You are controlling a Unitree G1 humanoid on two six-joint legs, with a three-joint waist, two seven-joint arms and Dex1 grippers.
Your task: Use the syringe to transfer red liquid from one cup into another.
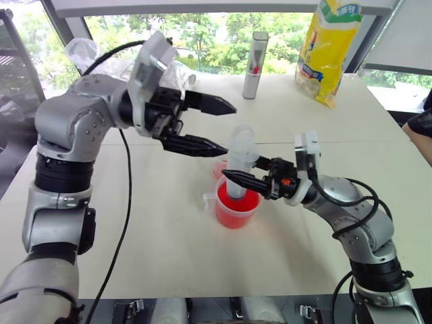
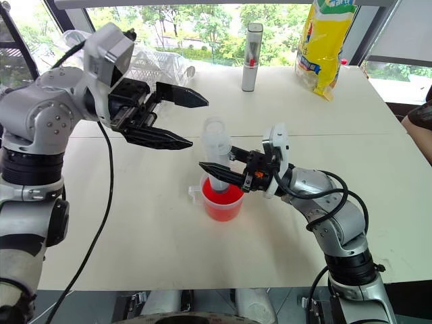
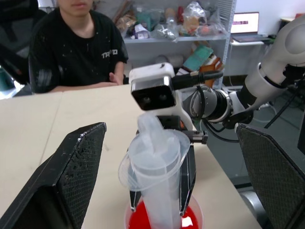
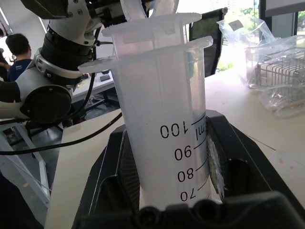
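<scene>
Gripping syringe (image 1: 240, 162) barrel, right gripper (image 1: 237, 181) stood clamped, syringe upright, lower end dipped in red liquid (image 1: 235, 202) inside handled measuring cup (image 1: 236, 217) at table (image 1: 169, 229) middle. Smaller cup (image 1: 220, 169) just behind (mostly hidden). Left gripper (image 1: 214, 125) hovered beyond, beside plunger top, fingers spread wide, holding nothing. Grey cylinder (image 1: 255, 65) far back.

Syringe (image 3: 155, 176) upright in right claw (image 3: 162, 200) over red liquid (image 3: 143, 217), between left claw's spread fingers (image 3: 71, 176), person (image 3: 76, 43) beyond table (image 3: 28, 124).
</scene>
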